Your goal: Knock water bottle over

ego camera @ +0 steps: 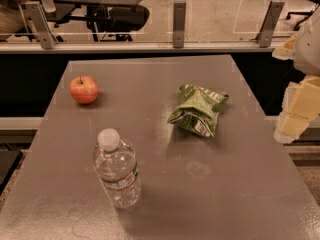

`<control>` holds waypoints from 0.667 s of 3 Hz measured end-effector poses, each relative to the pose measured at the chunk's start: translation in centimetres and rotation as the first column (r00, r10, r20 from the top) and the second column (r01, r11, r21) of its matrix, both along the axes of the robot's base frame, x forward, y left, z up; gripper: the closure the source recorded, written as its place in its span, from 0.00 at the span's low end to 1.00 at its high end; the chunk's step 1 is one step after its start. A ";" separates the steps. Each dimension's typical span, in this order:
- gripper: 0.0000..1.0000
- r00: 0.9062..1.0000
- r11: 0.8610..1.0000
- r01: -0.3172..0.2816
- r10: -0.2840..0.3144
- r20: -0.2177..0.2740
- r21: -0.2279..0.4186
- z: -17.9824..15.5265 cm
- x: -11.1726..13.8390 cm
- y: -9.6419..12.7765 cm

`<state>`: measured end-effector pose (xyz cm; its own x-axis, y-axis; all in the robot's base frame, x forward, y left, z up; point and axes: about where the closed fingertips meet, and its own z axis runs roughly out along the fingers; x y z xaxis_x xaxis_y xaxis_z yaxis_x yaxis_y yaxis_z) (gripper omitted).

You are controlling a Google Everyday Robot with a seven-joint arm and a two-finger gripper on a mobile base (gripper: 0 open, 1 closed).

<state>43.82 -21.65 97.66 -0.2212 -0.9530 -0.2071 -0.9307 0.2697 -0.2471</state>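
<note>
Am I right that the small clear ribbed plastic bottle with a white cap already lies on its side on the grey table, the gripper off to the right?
Not quite: the camera view shows the bottle standing upright on the grey table, the gripper off to the right.

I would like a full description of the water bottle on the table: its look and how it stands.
The water bottle is small, clear ribbed plastic with a white screw cap and a thin red-striped label band. It stands upright, cap on, at the near left of the grey table, resting only on it. Nothing else touches it; the gripper is away at the right edge.
</note>
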 end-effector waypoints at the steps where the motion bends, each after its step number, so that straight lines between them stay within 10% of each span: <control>1: 0.00 1.000 1.000 0.000 0.000 0.004 0.002 0.1 0.0 0.1; 2: 0.00 0.998 0.996 -0.053 0.051 0.032 0.069 1.2 0.4 2.7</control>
